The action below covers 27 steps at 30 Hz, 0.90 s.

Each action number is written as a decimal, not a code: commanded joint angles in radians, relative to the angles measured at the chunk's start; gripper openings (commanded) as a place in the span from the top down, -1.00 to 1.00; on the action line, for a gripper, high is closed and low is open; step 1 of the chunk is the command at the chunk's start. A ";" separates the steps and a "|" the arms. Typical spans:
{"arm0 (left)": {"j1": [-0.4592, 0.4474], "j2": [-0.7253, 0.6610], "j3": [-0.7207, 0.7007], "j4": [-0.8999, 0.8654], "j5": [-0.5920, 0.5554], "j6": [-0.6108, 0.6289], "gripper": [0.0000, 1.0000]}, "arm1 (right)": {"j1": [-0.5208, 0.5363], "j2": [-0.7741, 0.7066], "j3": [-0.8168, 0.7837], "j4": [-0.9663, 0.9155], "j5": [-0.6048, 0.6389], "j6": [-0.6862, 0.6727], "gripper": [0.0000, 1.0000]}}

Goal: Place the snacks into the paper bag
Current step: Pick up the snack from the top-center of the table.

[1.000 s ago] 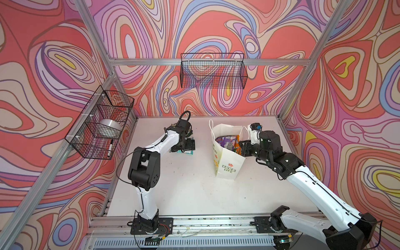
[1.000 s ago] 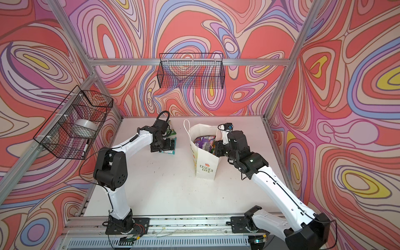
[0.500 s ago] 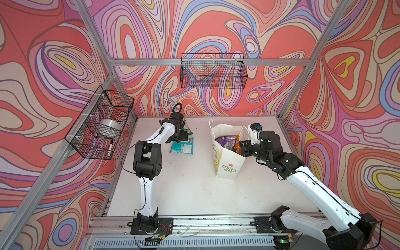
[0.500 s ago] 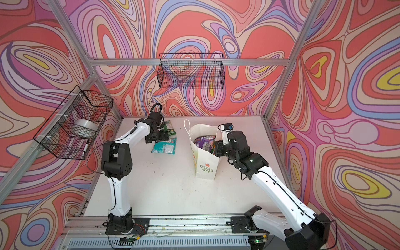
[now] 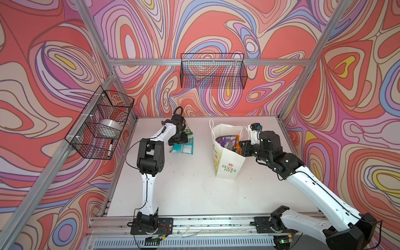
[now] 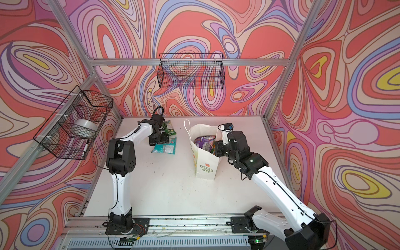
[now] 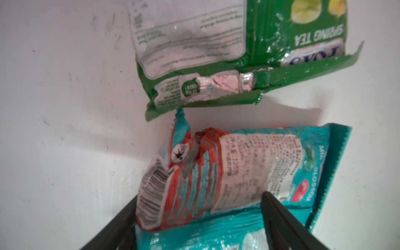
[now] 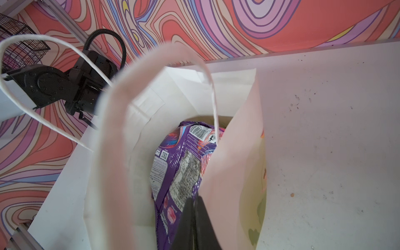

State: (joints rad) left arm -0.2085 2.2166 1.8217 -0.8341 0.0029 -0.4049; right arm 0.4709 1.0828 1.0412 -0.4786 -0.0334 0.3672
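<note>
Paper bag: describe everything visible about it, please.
The paper bag is tall, white, of stiff creased paper, with white cord handles, a red flower and a green LOVE LIFE print. It stands upright and open on the white table, on the right arm's side. A purple pouch and an orange pouch show inside. The right gripper has its jaws shut on the rim of the wall nearest that arm.

paper bag [image 5: 227, 161]: white, stood upright, open | purple pouch [image 5: 225, 140], orange pouch [image 5: 237, 144]: contained inside | teal pouch [image 5: 183, 149], green pouch [image 5: 188, 132]: laid flat, side by side, on worktop [image 5: 194, 186]
</note>
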 commanded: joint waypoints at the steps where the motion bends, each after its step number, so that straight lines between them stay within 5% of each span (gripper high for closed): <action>1: 0.003 0.014 -0.026 -0.050 -0.027 -0.036 -0.41 | 0.003 -0.011 -0.021 -0.011 0.018 -0.002 1.00; 10: 0.003 -0.033 -0.088 -0.034 -0.027 -0.097 0.49 | 0.003 -0.007 -0.023 -0.011 0.023 -0.002 1.00; 15: 0.003 -0.087 -0.129 -0.017 0.025 -0.126 0.80 | 0.003 -0.009 -0.024 -0.011 0.028 -0.004 1.00; 20: 0.003 -0.167 -0.175 -0.013 0.034 -0.172 1.00 | 0.003 -0.008 -0.026 -0.010 0.026 -0.004 1.00; 27: 0.003 -0.282 -0.239 -0.009 0.065 -0.210 1.00 | 0.003 -0.006 -0.025 -0.011 0.031 -0.004 1.00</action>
State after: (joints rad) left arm -0.2085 2.0083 1.6005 -0.8196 0.0490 -0.5777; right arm 0.4709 1.0824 1.0351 -0.4713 -0.0219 0.3672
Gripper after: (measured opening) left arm 0.048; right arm 0.047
